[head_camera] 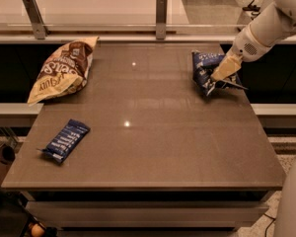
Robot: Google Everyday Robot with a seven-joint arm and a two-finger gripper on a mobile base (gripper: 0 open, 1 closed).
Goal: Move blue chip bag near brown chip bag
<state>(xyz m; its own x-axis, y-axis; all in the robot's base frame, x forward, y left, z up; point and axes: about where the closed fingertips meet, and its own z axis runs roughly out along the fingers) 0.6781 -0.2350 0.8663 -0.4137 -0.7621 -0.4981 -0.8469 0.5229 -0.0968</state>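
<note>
Blue chip bag [202, 67] pinched at far right

It is held between the closed jaws of the gripper [217, 76], at the far right of the table [153, 147]. The brown chip bag [61, 72] is seen far left, well apart.

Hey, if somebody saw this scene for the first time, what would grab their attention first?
The white robot arm reaches in from the right, with its claw down at the crumpled blue chip bag on the far right of the table. Next comes the big brown chip bag lying at the far left corner, and a narrow blue bar wrapper sits alone near the front left edge.
</note>
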